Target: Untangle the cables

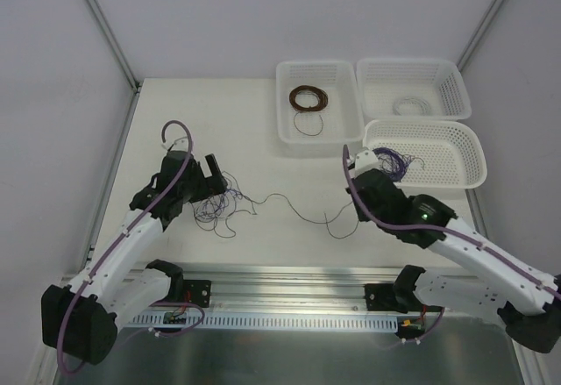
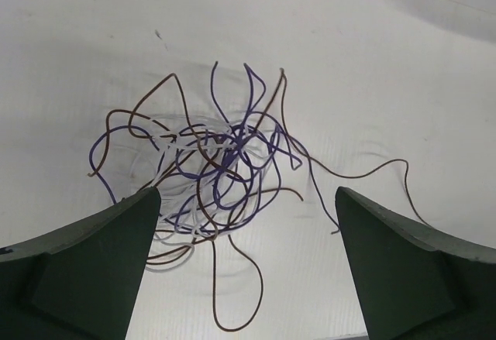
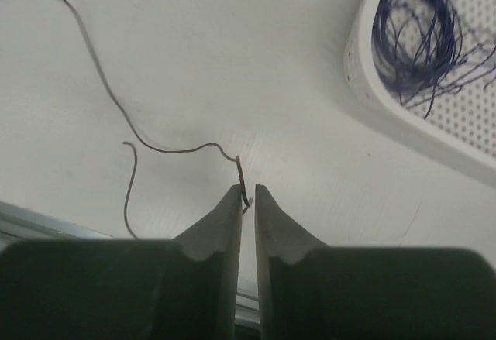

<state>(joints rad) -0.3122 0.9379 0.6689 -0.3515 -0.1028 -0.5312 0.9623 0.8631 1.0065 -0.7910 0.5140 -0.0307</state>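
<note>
A white table (image 1: 245,131) fills the view from above, with the left arm (image 1: 131,227) and the right arm (image 1: 465,240) reaching in from its near edge. Three white baskets stand at the far right. The solid-walled basket (image 1: 285,109) holds a round brown coil (image 1: 308,98). The far mesh basket (image 1: 456,87) holds a pale loop (image 1: 408,104), and the nearer mesh basket (image 1: 456,161) holds a bundle of purple wire (image 3: 415,30). The left hand (image 2: 248,200) hangs over the left part of the table, its two fingers spread wide on either side of the tangle of cables (image 2: 217,170). That tangle is a scribble of purple, brown and whitish strands lying on the table surface. From it one loose strand (image 1: 280,197) trails rightwards across the table to the right hand (image 3: 246,189), which is held up just in front of the nearer mesh basket. That hand's fingers are drawn almost together, with only a thin slit between them. A part of the strand short of its end stands in the slit at the very tips. Whether the fingers are pinching it cannot be told.
</note>
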